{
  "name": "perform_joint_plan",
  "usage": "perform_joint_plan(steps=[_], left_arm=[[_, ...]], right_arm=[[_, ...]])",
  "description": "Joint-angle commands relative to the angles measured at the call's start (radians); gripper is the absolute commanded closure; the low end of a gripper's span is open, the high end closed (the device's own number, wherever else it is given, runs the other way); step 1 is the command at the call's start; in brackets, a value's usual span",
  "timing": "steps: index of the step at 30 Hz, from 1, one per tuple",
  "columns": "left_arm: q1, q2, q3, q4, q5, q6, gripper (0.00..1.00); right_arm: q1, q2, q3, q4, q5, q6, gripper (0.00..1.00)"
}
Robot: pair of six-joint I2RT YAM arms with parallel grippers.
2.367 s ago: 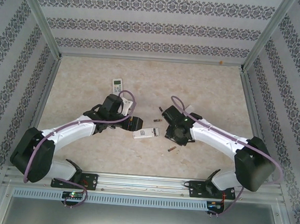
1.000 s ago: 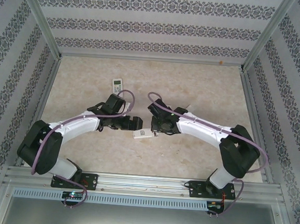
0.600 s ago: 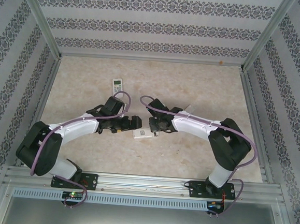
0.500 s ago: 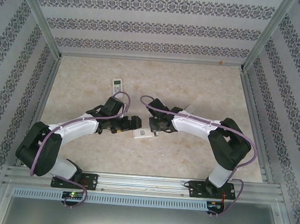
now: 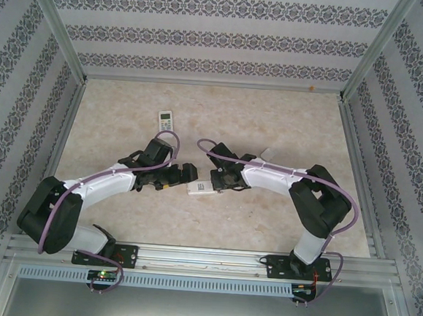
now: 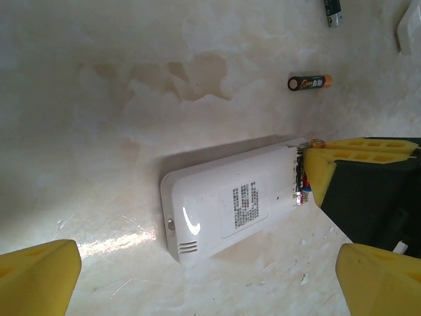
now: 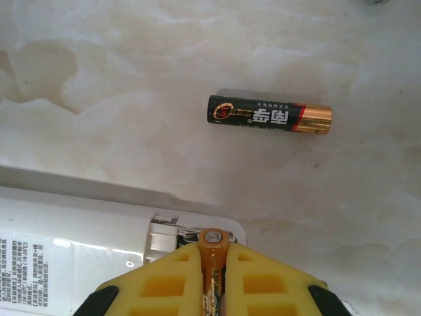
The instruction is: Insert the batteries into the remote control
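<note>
Battery point(image 7: 212, 238): light, stiff, slick; best held mid-length. Right claw point(image 7: 212, 276) pinched on it @ remote point(image 7: 72, 240) slot. Left claw point(image 6: 209, 280) wide, empty.

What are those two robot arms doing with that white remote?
They're putting batteries in it. The right hand is pinching a battery between its yellow fingers, right at the open battery slot at one end of the white remote. The remote lies back side up on the table. The left hand is wide open near the remote, not gripping it. A loose battery lies on the table close by.
</note>
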Motion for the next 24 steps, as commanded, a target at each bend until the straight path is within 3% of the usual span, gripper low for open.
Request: perform_joint_plan(steps=[1,11,18,24], left_arm=[[0.011,-0.026,-0.016,0.024,-0.019,-0.014,0.0],[0.012,-0.024,-0.019,0.022,-0.016,-0.014,0.0],[0.01,-0.017,-0.016,0.023,-0.01,-0.012,0.0],[0.011,-0.012,-0.016,0.024,-0.007,-0.014,0.0]], right_arm=[[0.004,0.022,-0.011,-0.011,-0.006,0.02,0.86],[0.007,0.045,0.053,-0.115,-0.02,0.076,0.81],[0.004,0.033,0.071,-0.141,-0.055,0.107,0.69],[-0.005,0.023,0.082,-0.147,-0.069,0.119,0.75]])
